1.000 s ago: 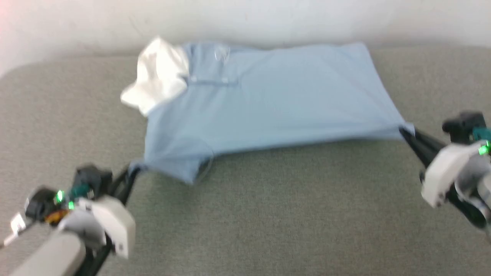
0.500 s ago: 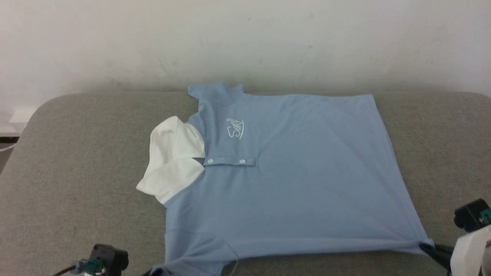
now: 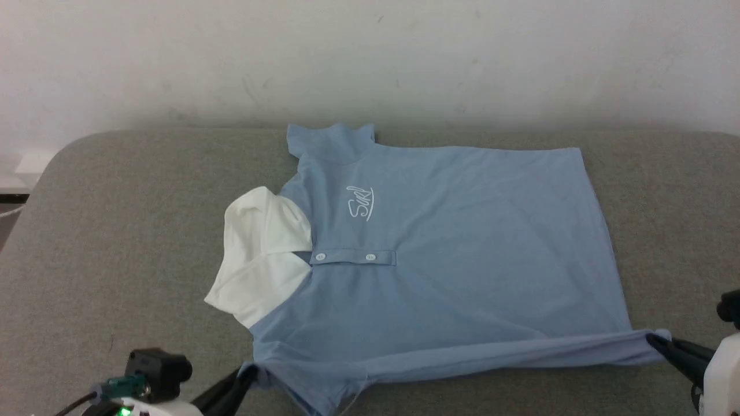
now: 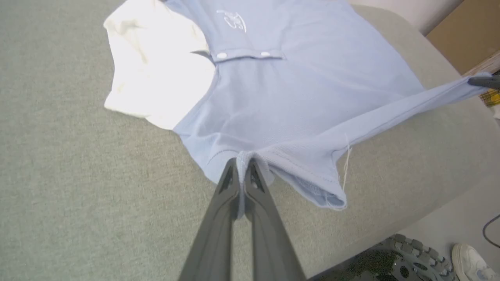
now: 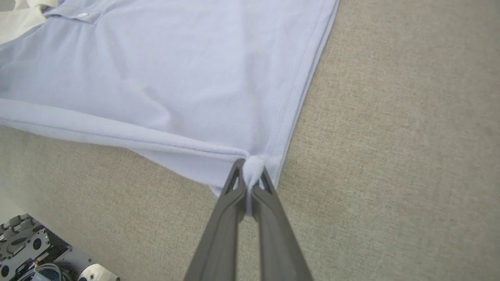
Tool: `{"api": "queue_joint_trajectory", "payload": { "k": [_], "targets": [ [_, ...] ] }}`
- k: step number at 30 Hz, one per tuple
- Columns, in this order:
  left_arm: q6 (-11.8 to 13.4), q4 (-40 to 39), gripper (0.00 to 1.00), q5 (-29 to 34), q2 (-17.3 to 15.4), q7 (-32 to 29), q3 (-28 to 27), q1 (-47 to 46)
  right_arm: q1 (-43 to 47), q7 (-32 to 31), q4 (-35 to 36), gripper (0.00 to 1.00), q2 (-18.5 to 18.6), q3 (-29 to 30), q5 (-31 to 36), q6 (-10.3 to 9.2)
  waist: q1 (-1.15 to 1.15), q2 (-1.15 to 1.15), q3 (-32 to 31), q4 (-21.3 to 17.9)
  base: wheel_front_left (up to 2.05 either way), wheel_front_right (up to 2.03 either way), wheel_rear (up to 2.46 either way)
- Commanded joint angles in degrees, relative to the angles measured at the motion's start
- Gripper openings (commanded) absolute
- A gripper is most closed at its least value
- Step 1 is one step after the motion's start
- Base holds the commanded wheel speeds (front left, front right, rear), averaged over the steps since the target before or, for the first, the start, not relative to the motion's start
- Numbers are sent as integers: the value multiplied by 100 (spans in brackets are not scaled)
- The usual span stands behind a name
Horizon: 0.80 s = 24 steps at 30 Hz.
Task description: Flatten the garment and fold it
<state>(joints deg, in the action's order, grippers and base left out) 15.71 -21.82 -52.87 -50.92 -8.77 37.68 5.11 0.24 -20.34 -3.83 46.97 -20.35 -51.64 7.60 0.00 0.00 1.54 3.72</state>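
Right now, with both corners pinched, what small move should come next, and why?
Probably lower both together toward the grey cushion: the left gripper and right gripper are shut on the garment at its near corners, and the near edge is stretched, rolled and raised while the rest lies flat.

Lab-like test room: grey fabric-covered table (image 3: 115,231), bare white wall (image 3: 370,58), loose cable (image 4: 488,234) on floor (image 4: 445,224).

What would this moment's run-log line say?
left claw: shut on garment sleeve | right claw: shut on hem corner | near edge: stretched taut
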Motion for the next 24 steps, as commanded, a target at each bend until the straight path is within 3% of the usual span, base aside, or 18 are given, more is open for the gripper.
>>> {"api": "queue_joint_trajectory", "payload": {
  "k": [1, 11, 24],
  "targets": [
    [1, -14, 0, 72, 141, 174, -109, -221, -55, 57, 83, 0, -112, 187, 111, -11, 0, 0, 169, -13, 0, 0, 0],
    [-211, 800, 0, 374, 809, 679, -415, -1495, -778, -4, 155, 0, -666, 828, 787, -11, 0, 0, 946, -35, 0, 0, 0],
    [-540, 2352, 0, 731, 1373, 578, -233, -2924, -2165, 87, -835, 0, -1053, 310, 1372, -11, 0, 0, 1681, -175, 0, 0, 0]
  ]
}}
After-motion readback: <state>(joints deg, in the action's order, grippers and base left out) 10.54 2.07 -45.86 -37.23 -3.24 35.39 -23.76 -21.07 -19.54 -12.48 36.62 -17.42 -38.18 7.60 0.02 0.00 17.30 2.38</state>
